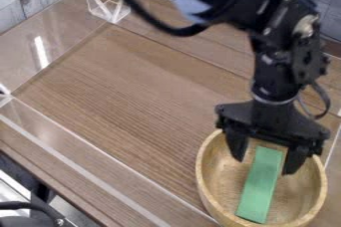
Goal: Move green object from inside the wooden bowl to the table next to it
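The green object (pixel 262 184) lies flat inside the wooden bowl (pixel 213 181) at the lower right, its long side running from the far rim toward the near rim. My gripper (pixel 276 144) hangs open just above the block's far end, one dark finger on each side of it, nothing held. The black arm rises from it toward the top of the view. The table (pixel 120 92) spreads to the left of the bowl.
Low clear acrylic walls (pixel 54 136) edge the tabletop on the near and left sides. A small clear triangular stand (pixel 106 5) sits at the far edge. Bare wood-grain surface lies left of the bowl.
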Tool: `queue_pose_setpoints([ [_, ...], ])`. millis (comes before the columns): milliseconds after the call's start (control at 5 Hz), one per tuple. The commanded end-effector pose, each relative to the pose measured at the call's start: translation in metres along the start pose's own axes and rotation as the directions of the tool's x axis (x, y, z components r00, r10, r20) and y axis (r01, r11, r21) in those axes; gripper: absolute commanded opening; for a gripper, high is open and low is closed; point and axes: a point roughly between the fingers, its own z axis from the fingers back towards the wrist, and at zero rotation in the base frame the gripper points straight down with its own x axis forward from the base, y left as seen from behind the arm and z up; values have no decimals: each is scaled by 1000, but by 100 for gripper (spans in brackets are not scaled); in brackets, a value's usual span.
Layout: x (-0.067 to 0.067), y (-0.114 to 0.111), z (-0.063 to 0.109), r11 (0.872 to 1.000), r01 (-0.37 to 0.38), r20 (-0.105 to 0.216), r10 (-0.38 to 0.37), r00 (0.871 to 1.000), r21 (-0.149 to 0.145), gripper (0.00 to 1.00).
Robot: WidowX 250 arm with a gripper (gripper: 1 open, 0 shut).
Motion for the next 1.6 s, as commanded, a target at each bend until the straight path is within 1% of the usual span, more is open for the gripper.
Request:
queue_pose_setpoints([
  [0, 6, -8, 8, 997, 76, 25, -75, 997, -34, 100],
  [200, 1, -10, 8, 991, 126, 11, -126, 992, -39, 100],
  [400, 1, -8, 17, 994, 107, 7, -107, 994, -35, 100],
  [600, 3, -6, 26, 996, 83, 14, -83, 996, -35, 100],
  [800, 0, -8, 12, 998, 55, 23, -54, 998, -39, 100],
  [1000, -7, -8, -1, 999, 24, 15, -24, 1000, -36, 100],
  [1200, -9, -9, -10, 999, 12, 22, -12, 1000, -33, 100],
  [1400, -9, 2, -4, 999, 12, 34, -11, 999, -31, 100],
])
